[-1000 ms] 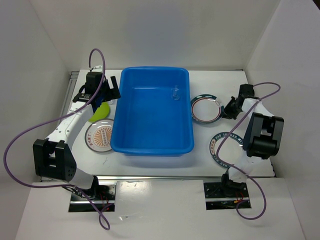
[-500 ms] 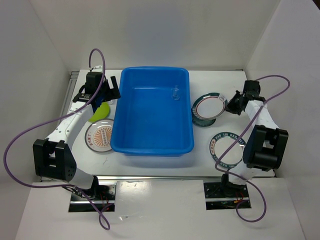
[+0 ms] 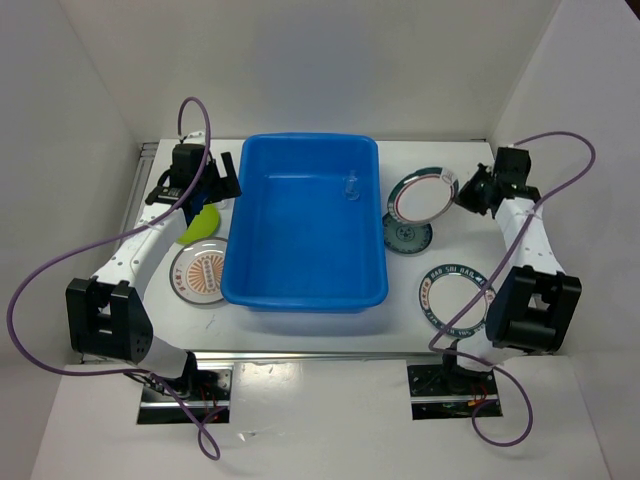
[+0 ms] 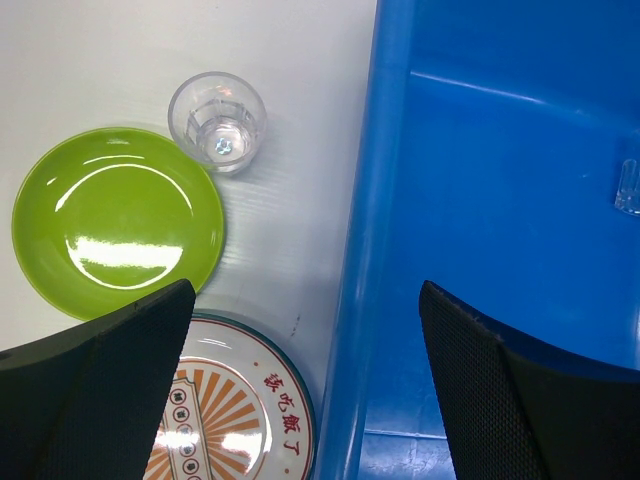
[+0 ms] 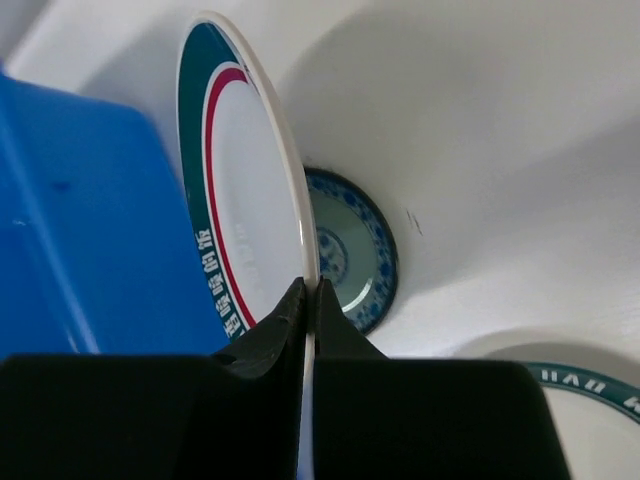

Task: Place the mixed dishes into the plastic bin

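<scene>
Lifted off the small teal plate (image 3: 407, 238) since 1 second ago, 1 white lettered plate (image 3: 422, 195) stands tilted on edge, its face toward the blue bin (image 3: 305, 225) at 9 o'clock, just beside its rim. The right fingers (image 5: 300, 310) are clamped on the plate's edge. Nearest, the other lettered plate (image 3: 455, 298) lies flat on the bench (image 3: 450, 160). At the bin's 8 o'clock sit the orange-patterned plate (image 3: 203, 272), then the lime-green plate (image 3: 200, 222) and a clear cup (image 4: 217, 122). The left fingers (image 3: 212, 186) hang apart over the bin's 9 o'clock rim.

Left of the right gripper (image 5: 308, 300), past its white teal-rimmed round plate (image 5: 245, 215), rises the wall of the bright blue rectangular plastic bin (image 5: 70, 200), with open floor inside. Below the gripper lies a small teal round plate (image 5: 352, 250).
</scene>
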Tool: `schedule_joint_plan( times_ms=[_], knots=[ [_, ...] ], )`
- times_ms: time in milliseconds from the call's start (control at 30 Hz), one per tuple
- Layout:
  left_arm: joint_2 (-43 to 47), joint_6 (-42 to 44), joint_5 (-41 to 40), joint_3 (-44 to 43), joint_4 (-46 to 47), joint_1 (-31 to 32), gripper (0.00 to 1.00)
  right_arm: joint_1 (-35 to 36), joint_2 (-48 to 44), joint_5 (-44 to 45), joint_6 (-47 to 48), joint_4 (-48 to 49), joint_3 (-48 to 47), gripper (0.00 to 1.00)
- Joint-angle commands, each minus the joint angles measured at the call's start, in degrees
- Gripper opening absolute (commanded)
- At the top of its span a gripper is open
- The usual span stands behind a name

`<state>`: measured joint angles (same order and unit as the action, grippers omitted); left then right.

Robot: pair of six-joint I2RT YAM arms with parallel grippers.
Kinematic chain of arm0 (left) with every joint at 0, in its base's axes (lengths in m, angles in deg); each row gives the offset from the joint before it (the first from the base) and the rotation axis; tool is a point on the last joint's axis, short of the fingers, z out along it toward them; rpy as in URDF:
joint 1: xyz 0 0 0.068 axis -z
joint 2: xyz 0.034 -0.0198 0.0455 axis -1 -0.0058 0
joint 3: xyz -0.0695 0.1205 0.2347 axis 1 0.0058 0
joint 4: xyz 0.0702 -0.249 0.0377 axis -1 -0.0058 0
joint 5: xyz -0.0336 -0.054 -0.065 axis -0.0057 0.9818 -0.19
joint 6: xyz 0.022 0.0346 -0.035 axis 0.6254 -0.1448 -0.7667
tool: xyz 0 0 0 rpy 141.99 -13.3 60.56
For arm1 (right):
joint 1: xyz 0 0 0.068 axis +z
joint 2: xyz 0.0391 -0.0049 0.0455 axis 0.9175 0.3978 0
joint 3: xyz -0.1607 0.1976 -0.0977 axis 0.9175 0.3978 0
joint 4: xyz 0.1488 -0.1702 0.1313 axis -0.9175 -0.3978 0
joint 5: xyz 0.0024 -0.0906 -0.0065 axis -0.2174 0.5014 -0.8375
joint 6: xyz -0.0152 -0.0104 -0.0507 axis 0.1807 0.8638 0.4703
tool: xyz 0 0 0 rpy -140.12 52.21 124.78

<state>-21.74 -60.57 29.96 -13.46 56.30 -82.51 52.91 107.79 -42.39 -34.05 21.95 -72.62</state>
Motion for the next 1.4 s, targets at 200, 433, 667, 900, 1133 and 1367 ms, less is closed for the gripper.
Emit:
schedule_joint_plan(
  times_ms=[200, 433, 667, 900, 1133, 1367],
  knots=[
    [1.9, 1.5, 0.3, -1.3, 1.3, -0.1, 1.0, 9.4, -3.6, 11.9, 1.1, 0.0, -22.4, 0.0],
    [1.3, 0.9, 1.0, -1.3, 1.9, -0.1, 1.0, 17.0, 3.4, 4.4, 0.6, 0.0, -29.8, 0.0],
    [1.3, 0.4, -1.2, -1.3, 1.9, -0.1, 1.0, 28.9, 10.9, -0.9, 1.1, -1.3, -29.6, 0.0],
    [1.3, 0.4, -0.7, -1.8, 1.9, -0.1, 1.0, 35.3, 23.4, -1.8, 1.1, -4.0, -30.1, 0.0],
    [1.3, -0.2, -0.2, -1.3, 1.9, -0.1, 1.0, 37.8, 35.3, -4.5, 4.3, -12.9, -40.5, 0.0],
    [1.3, -0.2, -0.7, -0.8, 1.9, -0.1, 1.0, 39.7, 41.6, 0.5, 6.9, -21.2, -41.9, 0.0]
  ],
)
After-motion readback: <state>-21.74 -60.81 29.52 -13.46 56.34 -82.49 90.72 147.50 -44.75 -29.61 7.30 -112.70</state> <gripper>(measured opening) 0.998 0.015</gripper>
